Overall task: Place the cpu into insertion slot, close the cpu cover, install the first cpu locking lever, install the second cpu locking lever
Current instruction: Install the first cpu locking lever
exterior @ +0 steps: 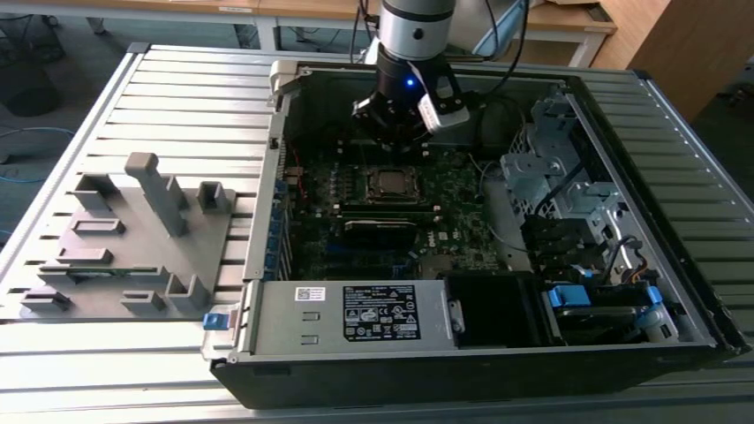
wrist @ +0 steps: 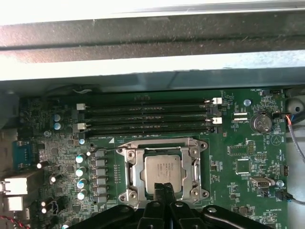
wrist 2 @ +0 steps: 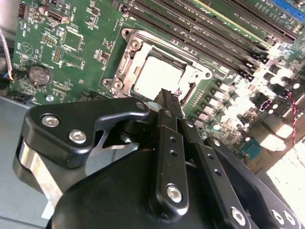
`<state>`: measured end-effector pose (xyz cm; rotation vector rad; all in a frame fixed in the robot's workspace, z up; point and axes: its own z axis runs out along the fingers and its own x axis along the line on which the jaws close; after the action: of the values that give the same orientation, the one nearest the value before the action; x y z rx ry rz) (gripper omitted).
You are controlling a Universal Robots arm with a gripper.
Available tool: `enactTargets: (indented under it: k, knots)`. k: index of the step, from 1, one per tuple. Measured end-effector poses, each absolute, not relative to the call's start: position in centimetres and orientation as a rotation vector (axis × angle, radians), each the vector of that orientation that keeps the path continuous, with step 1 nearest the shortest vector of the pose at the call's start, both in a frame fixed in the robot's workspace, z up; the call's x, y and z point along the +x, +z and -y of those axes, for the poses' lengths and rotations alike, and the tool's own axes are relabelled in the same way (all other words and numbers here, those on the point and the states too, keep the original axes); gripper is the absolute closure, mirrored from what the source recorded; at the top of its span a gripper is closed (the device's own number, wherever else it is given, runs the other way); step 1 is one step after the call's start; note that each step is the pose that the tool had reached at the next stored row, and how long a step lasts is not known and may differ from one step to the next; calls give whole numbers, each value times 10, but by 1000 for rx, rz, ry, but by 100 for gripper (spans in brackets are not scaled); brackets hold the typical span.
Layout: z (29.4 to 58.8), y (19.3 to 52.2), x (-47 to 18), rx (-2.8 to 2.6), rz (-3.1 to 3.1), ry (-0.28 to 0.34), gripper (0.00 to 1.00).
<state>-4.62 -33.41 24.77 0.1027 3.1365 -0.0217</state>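
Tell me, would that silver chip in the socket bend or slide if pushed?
The cpu looks like a flat metal-topped square, so probably stiff. Seated flat inside the cpu cover, it likely would not slide or tip. Its smooth top may be slippery.

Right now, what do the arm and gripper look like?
Arm: silver-grey cylinder, black wrist with a lit blue light and a pale box on its side. Gripper: matte black, slim linkage fingers, silver screw heads.

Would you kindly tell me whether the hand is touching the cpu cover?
Cannot tell: in the first wrist view the hand overlaps the near edge of the cpu cover, hiding any contact or gap.
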Motion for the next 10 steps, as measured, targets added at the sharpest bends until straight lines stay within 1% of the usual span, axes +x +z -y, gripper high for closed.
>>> enactTargets:
  k: [10]
  knots:
    - [334,247,-59,103,-3136,-21,90]
